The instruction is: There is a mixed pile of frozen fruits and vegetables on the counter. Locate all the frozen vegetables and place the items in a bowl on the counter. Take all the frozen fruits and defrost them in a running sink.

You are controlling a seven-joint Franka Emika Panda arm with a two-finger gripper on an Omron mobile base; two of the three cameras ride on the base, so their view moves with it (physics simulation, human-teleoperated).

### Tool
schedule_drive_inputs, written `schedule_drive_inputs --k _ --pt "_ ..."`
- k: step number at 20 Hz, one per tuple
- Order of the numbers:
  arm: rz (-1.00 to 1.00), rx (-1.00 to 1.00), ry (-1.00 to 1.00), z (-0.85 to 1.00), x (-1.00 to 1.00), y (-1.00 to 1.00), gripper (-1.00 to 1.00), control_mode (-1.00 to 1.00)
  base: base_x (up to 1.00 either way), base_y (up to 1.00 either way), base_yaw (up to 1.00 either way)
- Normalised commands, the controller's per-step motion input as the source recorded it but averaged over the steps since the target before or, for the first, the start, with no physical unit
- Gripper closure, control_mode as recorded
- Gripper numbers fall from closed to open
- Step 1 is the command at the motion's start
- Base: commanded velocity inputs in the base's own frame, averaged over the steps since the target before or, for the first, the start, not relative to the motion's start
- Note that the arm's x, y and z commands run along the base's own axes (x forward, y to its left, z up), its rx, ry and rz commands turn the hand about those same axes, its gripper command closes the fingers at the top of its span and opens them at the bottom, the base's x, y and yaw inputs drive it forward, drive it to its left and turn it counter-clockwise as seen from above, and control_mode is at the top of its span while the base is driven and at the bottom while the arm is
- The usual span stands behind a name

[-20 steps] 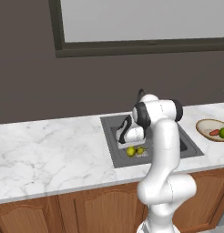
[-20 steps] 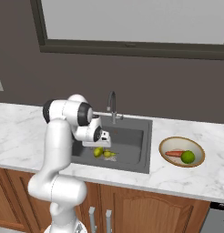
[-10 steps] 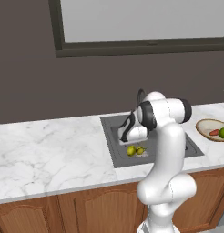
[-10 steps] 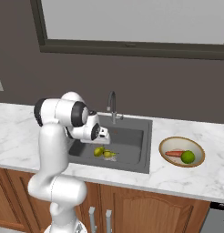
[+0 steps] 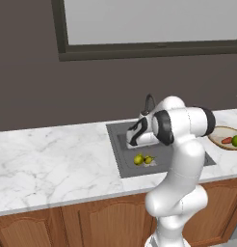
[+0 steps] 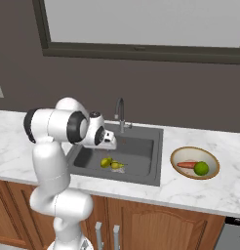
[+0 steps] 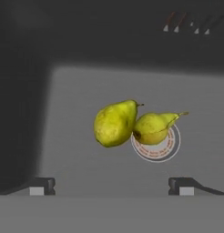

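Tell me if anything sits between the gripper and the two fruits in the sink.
Nothing visible does. The open gripper hangs over the sink, with bare basin floor between it and the two pears on the drain.

White arm [image 5: 180, 159] rising from the base, elbow bent high, forearm reaching forward and down, gripper [image 7: 111, 185] pointing downward, dark fingertips [image 7: 41, 185] spread wide apart, nothing between them

White marble counter [image 5: 53, 159] — sink [image 6: 141, 146] recessed, wooden-rimmed bowl [image 6: 212, 173] resting on top.
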Motion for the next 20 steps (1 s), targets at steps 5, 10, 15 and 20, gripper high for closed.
schedule_drive_inputs --k 5,10,15,20 --pt "0.0 0.0 0.0 0.5 -0.2 0.0 -1.0 -1.0 0.0 0.0 0.0" --pt "-0.01 -0.01 0.0 0.2 -0.24 0.0 -1.0 -1.0 0.0 0.0 0.0" --pt "-0.03 -0.06 0.0 0.12 -0.32 0.09 -1.0 -1.0 0.0 0.0 0.0" --pt "-0.04 -0.03 0.0 0.31 -0.44 0.01 -1.0 -1.0 0.0 0.0 0.0"
